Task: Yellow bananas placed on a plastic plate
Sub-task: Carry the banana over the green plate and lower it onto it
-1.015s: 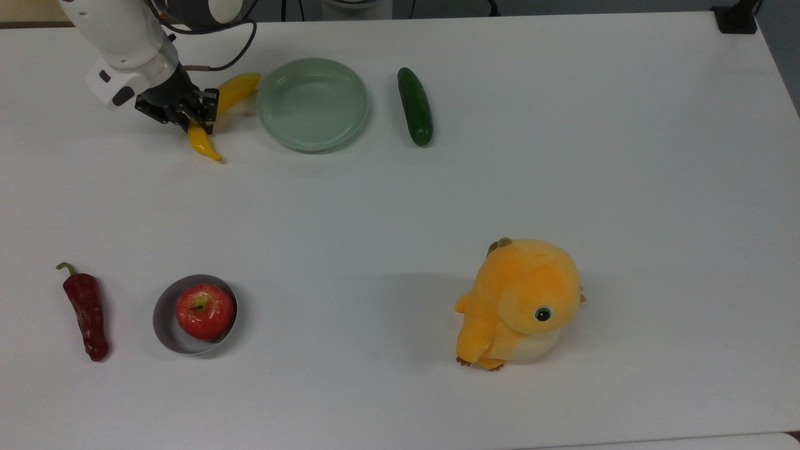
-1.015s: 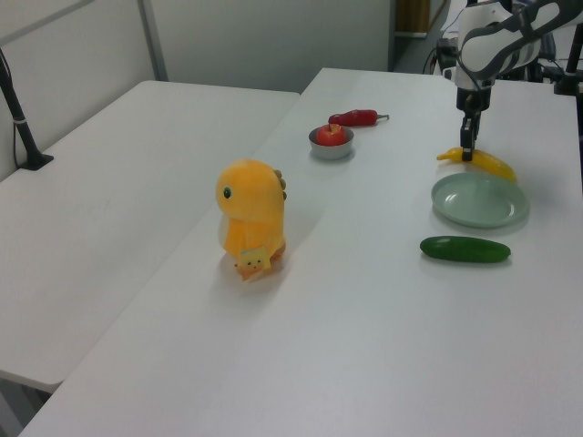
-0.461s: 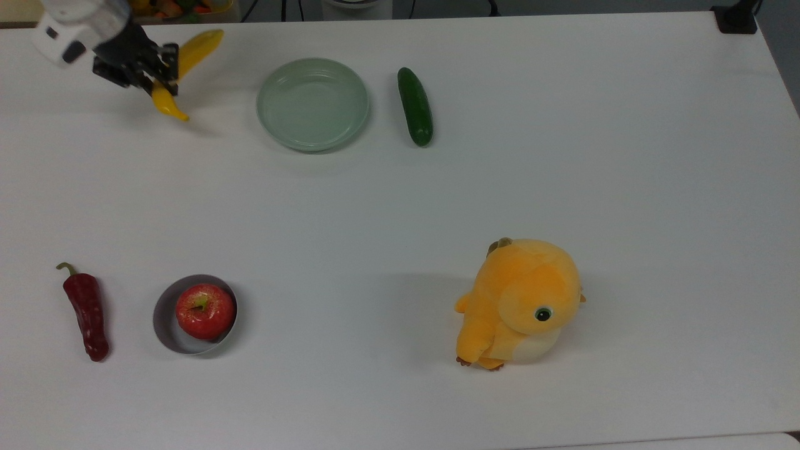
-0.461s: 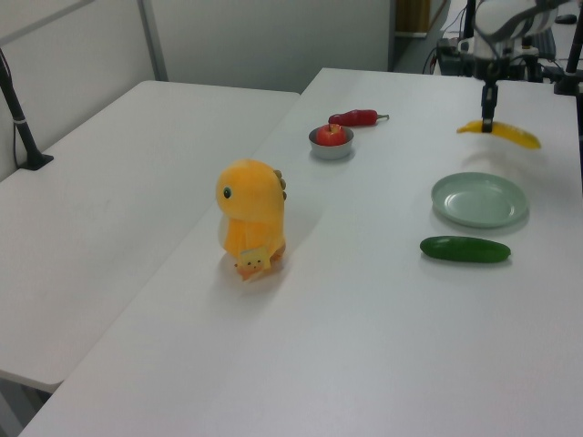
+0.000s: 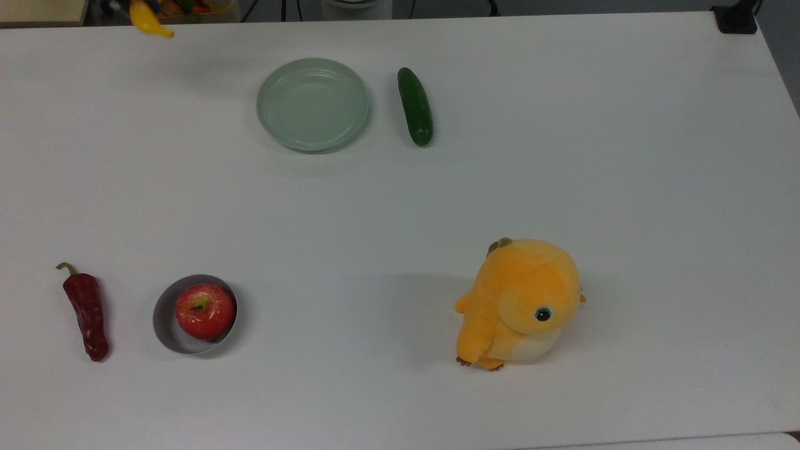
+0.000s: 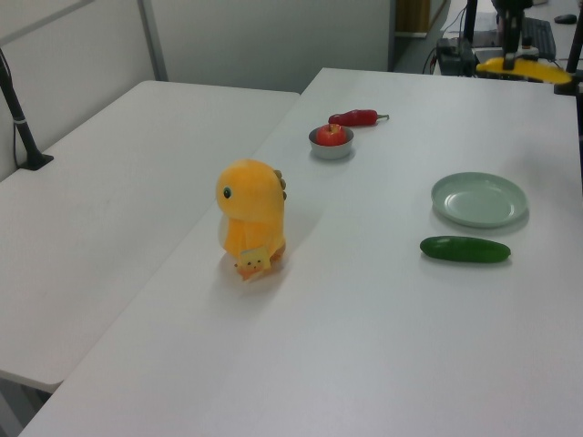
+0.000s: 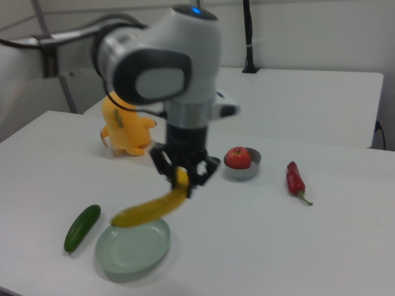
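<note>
- Dark red chili pepper [image 5: 85, 310] lies at the top view's far left, near the front edge of the white table [image 5: 437, 200], with its green stem pointing away.
- Just to its right in the top view sits a small grey bowl [image 5: 169, 325] holding a red apple [image 5: 205, 310].
- Up at the top view's upper left edge, one tip of the yellow banana [image 5: 147, 20] shows, lifted clear of the table.
- In the right view the gripper [image 7: 183, 177] hangs from the white arm [image 7: 166, 61] with its fingers closed on the banana [image 7: 148, 209] near one end; the rest of the fruit slopes down toward the right view's left, above the plate's [image 7: 133, 251] far rim and not touching it.
- In the left view the banana [image 6: 524, 68] hangs level in the air beyond the plate [image 6: 480, 200].
- The plastic plate [image 5: 312, 103], pale grey-green, holds nothing.
- Just right of it in the top view lies a dark green cucumber [image 5: 415, 106], apart from the rim.
- Well to the right and nearer the front stands an orange plush toy [image 5: 522, 303].
</note>
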`<move>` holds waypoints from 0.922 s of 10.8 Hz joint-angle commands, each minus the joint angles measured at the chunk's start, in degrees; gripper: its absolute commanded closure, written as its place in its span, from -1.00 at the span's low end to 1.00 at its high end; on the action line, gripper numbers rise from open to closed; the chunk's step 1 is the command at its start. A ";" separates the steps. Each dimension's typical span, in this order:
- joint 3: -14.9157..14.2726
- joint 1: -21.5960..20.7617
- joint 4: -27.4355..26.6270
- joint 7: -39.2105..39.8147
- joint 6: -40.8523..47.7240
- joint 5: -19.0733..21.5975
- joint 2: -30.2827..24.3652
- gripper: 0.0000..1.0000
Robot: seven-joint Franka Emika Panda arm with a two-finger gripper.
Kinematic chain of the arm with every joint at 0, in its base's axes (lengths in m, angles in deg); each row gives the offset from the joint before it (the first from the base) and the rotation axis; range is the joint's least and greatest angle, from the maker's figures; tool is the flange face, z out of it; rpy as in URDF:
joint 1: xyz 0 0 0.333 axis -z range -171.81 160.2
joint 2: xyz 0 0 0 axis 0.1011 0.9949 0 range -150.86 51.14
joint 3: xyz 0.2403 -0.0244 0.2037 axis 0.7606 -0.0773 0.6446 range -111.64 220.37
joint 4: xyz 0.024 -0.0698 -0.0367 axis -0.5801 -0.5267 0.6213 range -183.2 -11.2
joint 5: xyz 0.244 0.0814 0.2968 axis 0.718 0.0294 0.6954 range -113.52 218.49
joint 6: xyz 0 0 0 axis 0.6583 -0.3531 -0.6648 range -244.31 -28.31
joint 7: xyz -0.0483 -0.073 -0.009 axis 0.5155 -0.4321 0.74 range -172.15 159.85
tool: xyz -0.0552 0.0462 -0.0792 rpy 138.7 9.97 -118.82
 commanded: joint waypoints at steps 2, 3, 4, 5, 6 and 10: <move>12.74 -1.00 -0.73 -14.10 7.32 -2.80 -5.57 0.93; 16.80 -1.00 -1.17 -19.05 6.98 -4.21 -5.05 0.93; 19.54 -1.35 -2.22 -21.88 6.45 -4.74 -4.00 0.93; 20.00 -1.96 -3.53 -22.52 5.31 -4.75 -3.03 0.93; 20.09 -2.75 -5.90 -23.05 1.91 -4.66 -2.59 0.91; 20.00 -3.55 -13.90 -24.37 -13.82 -5.01 1.44 0.89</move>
